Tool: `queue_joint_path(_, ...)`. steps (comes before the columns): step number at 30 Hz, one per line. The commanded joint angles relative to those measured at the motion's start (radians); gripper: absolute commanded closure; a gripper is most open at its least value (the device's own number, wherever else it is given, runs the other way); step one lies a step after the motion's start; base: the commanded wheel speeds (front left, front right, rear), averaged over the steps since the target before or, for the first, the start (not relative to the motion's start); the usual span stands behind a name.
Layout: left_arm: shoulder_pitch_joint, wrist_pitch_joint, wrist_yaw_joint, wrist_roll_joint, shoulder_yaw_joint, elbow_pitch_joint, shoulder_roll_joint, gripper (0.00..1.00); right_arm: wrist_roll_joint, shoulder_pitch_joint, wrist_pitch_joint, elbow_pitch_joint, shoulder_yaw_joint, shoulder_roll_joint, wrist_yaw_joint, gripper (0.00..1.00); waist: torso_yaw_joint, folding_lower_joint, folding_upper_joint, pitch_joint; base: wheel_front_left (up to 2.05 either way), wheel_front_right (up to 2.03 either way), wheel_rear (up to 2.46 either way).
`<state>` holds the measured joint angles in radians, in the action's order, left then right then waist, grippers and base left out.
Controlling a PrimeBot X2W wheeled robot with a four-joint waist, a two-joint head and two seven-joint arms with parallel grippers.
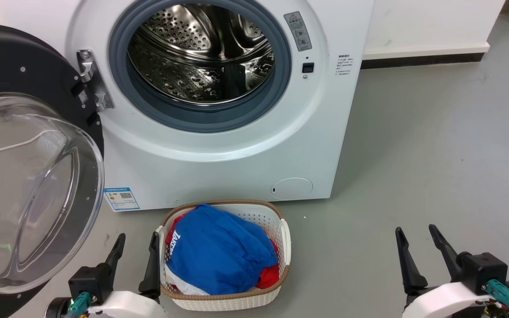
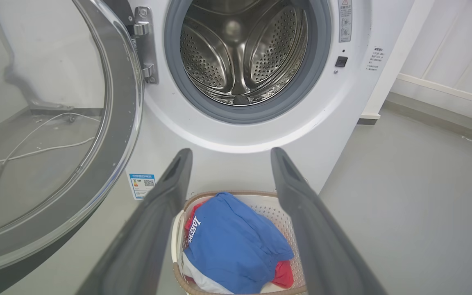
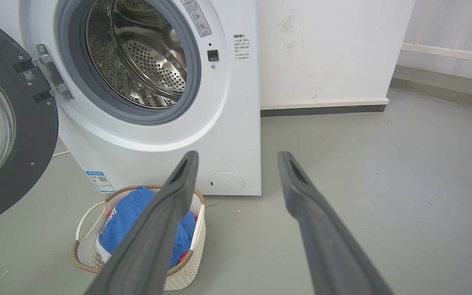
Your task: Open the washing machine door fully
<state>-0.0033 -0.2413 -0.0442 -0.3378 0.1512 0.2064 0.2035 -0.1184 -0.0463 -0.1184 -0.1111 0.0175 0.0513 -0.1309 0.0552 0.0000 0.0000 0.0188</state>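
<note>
the door (image 1: 29,176) stands wide open on its hinge (image 1: 91,79) at the left of the washer (image 1: 219,163), glass bowl bulging toward the camera and the steel drum (image 1: 201,53) bare. the opening step looks all but done. both pincers hang low over the floor, well apart from the door. the left gripper (image 1: 138,238) sits just beside the basket (image 1: 283,234), and the right gripper (image 1: 415,229) is off to the other side. each has its fingers spread and holds nothing. if the hinge has travel left, the next move would call for the left gripper to rise to the black rim and nudge it back to the stop, keeping off the glass. white letters on the blue shirt (image 1: 219,251) appear to read "lakers". a blue sticker (image 1: 122,198) carries a qr code, and a grey label (image 1: 298,31) shows a red warning triangle. their print is too small to read.
</note>
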Motion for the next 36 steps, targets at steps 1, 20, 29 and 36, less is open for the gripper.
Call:
queue_joint_path(1,-0.006,-0.004,0.005,-0.005,-0.002,0.008,-0.006,0.00,0.007,0.010,-0.002,0.000,0.003,-0.002,0.000,0.00,0.005,0.0000,0.0000,-0.001,0.00,0.00,0.00)
queue_joint_path(20,-0.021,-0.016,-0.012,-0.016,-0.008,0.043,-0.004,0.00,0.008,0.011,-0.003,0.015,0.015,-0.002,0.000,0.00,0.009,0.0000,0.0000,-0.003,0.00,0.00,0.00)
queue_joint_path(29,-0.001,0.002,-0.009,-0.039,-0.007,0.068,-0.011,1.00,-0.020,-0.011,0.001,-0.007,0.017,0.000,0.000,1.00,0.007,0.0000,0.0000,-0.002,0.00,0.00,0.00)
queue_joint_path(36,-0.016,0.047,0.014,-0.192,-0.040,0.065,-0.028,1.00,-0.217,0.011,0.021,-0.023,0.010,0.011,0.000,1.00,0.002,0.0000,0.0000,-0.004,0.00,0.00,0.00)
